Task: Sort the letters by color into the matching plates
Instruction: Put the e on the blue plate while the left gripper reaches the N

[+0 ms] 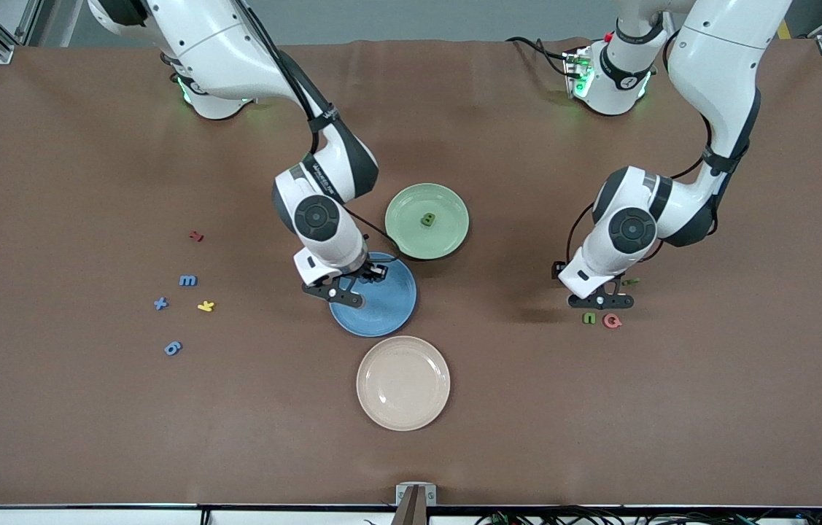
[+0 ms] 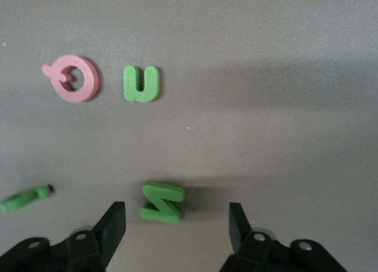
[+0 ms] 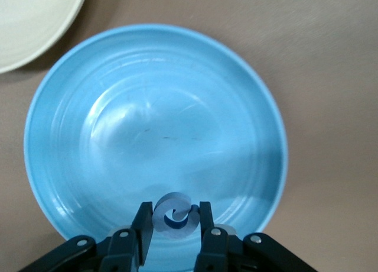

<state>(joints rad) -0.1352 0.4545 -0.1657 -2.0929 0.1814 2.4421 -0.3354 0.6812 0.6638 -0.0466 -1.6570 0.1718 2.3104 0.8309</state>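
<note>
My right gripper [image 3: 175, 222] is shut on a blue letter c [image 3: 175, 216] and holds it over the blue plate [image 3: 153, 106], near that plate's rim toward the robots [image 1: 381, 306]. The pale green plate [image 1: 411, 233] holds a green B [image 1: 427, 219]. My left gripper [image 2: 177, 224] stands open low over the table, its fingers either side of a green N [image 2: 161, 202] without touching it. A green u [image 2: 141, 83] and a thin green stroke [image 2: 23, 198] lie close by. Blue m [image 1: 188, 280], + [image 1: 160, 303] and 6 [image 1: 173, 348] lie toward the right arm's end.
A beige plate [image 1: 403, 383] sits nearer the front camera than the blue plate. A pink letter [image 2: 72, 78] lies beside the green u. A yellow letter [image 1: 206, 306] and a red letter [image 1: 196, 236] lie among the blue letters.
</note>
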